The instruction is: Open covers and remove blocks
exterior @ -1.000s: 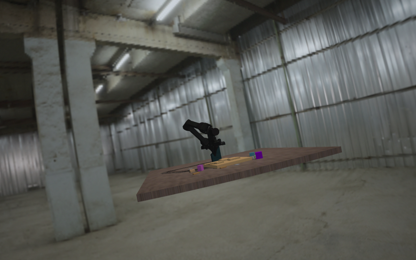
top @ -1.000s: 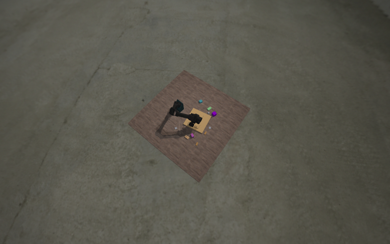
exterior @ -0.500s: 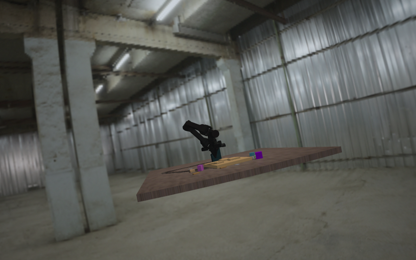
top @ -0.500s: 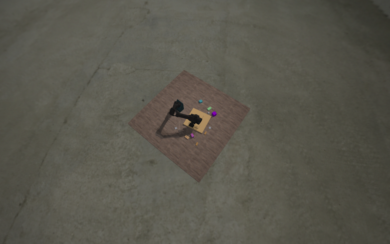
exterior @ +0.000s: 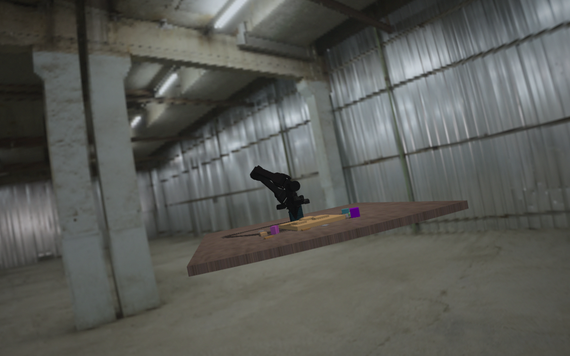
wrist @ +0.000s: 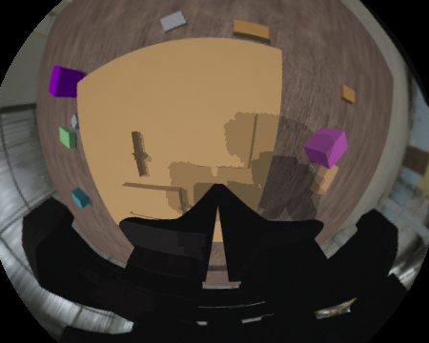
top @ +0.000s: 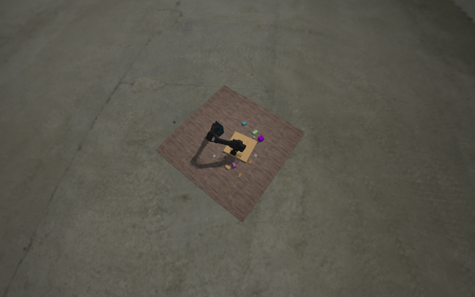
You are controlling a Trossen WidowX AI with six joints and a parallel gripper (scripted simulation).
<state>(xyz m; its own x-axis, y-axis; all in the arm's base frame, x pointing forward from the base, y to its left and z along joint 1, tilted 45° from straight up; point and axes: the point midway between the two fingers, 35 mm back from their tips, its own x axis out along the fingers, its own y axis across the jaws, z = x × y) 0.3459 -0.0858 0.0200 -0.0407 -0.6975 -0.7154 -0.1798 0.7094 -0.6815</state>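
Observation:
The tan puzzle board [top: 248,155] [exterior: 338,218] [wrist: 200,71] lies on the table [top: 209,107] [exterior: 393,212] [wrist: 300,76]. Its covers match its colour. In the wrist view one cover [wrist: 153,200] shows as a raised plate at the lower left of the board, and another cover [wrist: 240,143] lies partly in the arm's shadow at the right. A narrow dark strip [wrist: 139,153] shows left of the board's middle; I cannot tell what it is. I see no block in a well. My gripper [wrist: 217,188] is shut and empty, pointing down over the board, hiding part of its near side.
Around the board lie a purple cube [top: 260,138] [wrist: 67,82], a magenta block [top: 233,165] [wrist: 326,147], a green block [top: 255,131] [wrist: 67,137], a teal block [top: 244,123] [wrist: 80,197], a tan block [top: 227,167], and small orange and grey flat pieces.

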